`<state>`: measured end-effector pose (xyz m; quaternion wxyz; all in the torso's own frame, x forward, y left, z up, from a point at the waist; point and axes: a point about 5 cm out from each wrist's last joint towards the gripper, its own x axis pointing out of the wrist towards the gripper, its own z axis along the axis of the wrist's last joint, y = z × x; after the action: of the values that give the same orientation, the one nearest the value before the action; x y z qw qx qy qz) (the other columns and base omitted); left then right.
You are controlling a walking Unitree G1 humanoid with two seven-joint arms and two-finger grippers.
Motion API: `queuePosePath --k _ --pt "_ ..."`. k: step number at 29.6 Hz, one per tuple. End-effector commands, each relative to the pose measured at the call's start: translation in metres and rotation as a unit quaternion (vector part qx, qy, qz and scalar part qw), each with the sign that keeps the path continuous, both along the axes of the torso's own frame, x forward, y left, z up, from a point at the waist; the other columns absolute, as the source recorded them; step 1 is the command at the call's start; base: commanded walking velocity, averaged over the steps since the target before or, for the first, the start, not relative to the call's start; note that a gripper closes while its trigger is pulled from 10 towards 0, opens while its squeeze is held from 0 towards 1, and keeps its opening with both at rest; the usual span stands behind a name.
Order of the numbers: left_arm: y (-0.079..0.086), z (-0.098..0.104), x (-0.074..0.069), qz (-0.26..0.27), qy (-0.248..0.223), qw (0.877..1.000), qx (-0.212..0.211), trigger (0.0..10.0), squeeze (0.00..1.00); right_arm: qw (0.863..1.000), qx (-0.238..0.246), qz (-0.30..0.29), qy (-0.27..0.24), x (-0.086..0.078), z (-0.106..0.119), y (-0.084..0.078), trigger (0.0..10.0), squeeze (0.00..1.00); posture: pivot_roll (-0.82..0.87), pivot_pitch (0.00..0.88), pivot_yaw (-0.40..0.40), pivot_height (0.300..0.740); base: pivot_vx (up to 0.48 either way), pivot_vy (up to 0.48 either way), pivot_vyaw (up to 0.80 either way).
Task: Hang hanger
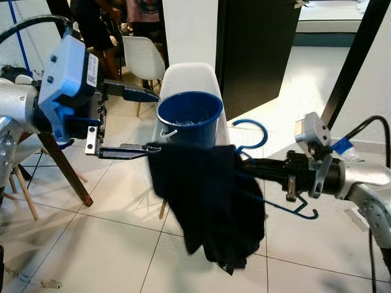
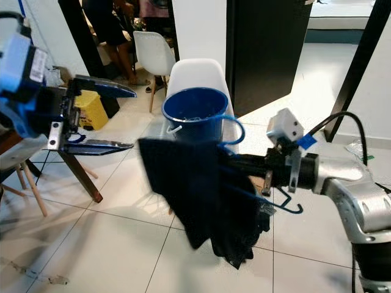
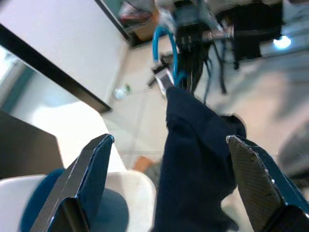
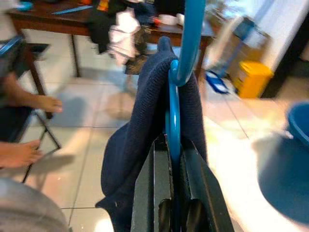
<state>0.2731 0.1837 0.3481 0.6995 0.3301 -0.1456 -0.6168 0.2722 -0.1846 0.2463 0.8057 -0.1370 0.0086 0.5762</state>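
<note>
A pale tiled floor (image 1: 110, 244) is spreading out under the robot, running back toward white walls and a dark doorway. Nearest the camera, a dark navy garment (image 1: 204, 204) is hanging in mid-air in front of the robot, draped over a blue hanger (image 1: 250, 140). The right gripper (image 4: 175, 159) is reaching in from the right with its two black fingers pressed together on the hanger's blue wire; the right wrist view is showing the wire running up between the fingers, with the cloth folded over it on both sides. The hanger's curved hook is standing up just past the top of the garment, and part of its lower bar is sticking out below the right arm.

The left gripper (image 1: 131, 122) is reaching in from the left with its fingers spread wide, one above the other, gripping nothing; the lower fingertip is lying at the garment's upper left corner, though contact cannot be judged. In the left wrist view the garment is hanging between the two spread fingers.

Just behind the garment a blue bucket (image 1: 188, 116) is sitting on a white chair (image 1: 189, 76). Farther back, another white chair (image 1: 142, 56) is standing near a person's legs (image 1: 101, 30), and wooden legs (image 1: 64, 168) of some furniture are slanting down to the floor at the left
</note>
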Motion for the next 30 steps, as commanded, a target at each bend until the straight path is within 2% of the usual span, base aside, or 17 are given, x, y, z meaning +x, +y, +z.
queuePosePath --k 1,5,9,11,13,17,21,27,28,29,30 --pt "0.003 -0.002 0.002 -0.002 0.01 0.999 0.032 10.0 0.0 0.999 0.005 0.043 -0.025 -0.006 0.012 0.014 10.0 0.0 -0.02 0.0 0.07 0.74 0.0 0.0 0.0" --pt "-0.004 -0.015 0.005 -0.046 0.06 0.996 0.041 10.0 0.0 0.996 0.008 0.068 -0.05 -0.007 0.018 0.031 10.0 0.0 -0.02 0.0 0.072 0.74 0.0 0.0 0.0" --pt "-0.011 -0.026 0.005 -0.08 0.087 0.992 0.044 10.0 0.0 0.995 0.01 0.073 -0.06 -0.007 0.022 0.037 10.0 0.0 -0.03 0.0 0.072 0.74 0.0 0.0 0.0" --pt "-0.011 -0.026 0.005 -0.08 0.087 0.992 0.044 10.0 0.0 0.995 0.01 0.073 -0.06 -0.007 0.022 0.037 10.0 0.0 -0.03 0.0 0.072 0.74 0.0 0.0 0.0" --pt "-0.018 -0.032 0.007 -0.09 0.093 0.99 0.049 10.0 0.0 0.995 0.009 0.074 -0.065 -0.005 0.024 0.041 10.0 0.0 -0.04 0.0 0.071 0.74 0.0 0.0 0.0" --pt "-0.021 -0.038 0.01 -0.085 0.092 0.99 0.063 10.0 0.0 0.995 0.01 0.078 -0.068 -0.005 0.025 0.044 10.0 0.0 -0.04 0.0 0.07 0.74 0.0 0.0 0.0" --pt "-0.019 -0.052 0.015 -0.065 0.091 0.989 0.098 10.0 0.0 0.993 0.012 0.091 -0.069 -0.008 0.027 0.05 10.0 0.0 -0.04 0.0 0.068 0.74 0.0 0.0 0.0" --pt "-0.016 -0.059 0.021 -0.047 0.1 0.989 0.102 10.0 0.0 0.992 0.015 0.102 -0.069 -0.011 0.029 0.053 10.0 0.0 -0.04 0.0 0.066 0.74 0.0 0.0 0.0" --pt "-0.016 -0.062 0.023 -0.039 0.102 0.988 0.105 9.1 0.0 0.992 0.015 0.105 -0.068 -0.011 0.029 0.054 10.0 0.0 -0.04 0.0 0.066 0.74 0.0 0.0 0.0" --pt "-0.016 -0.062 0.023 -0.039 0.102 0.988 0.105 9.1 0.0 0.992 0.015 0.105 -0.068 -0.011 0.029 0.054 10.0 0.0 -0.04 0.0 0.066 0.74 0.0 0.0 0.0" --pt "-0.015 -0.064 0.024 -0.035 0.104 0.988 0.107 0.2 0.0 0.992 0.015 0.106 -0.067 -0.012 0.029 0.054 10.0 0.0 -0.04 0.0 0.066 0.74 0.0 0.0 0.0"
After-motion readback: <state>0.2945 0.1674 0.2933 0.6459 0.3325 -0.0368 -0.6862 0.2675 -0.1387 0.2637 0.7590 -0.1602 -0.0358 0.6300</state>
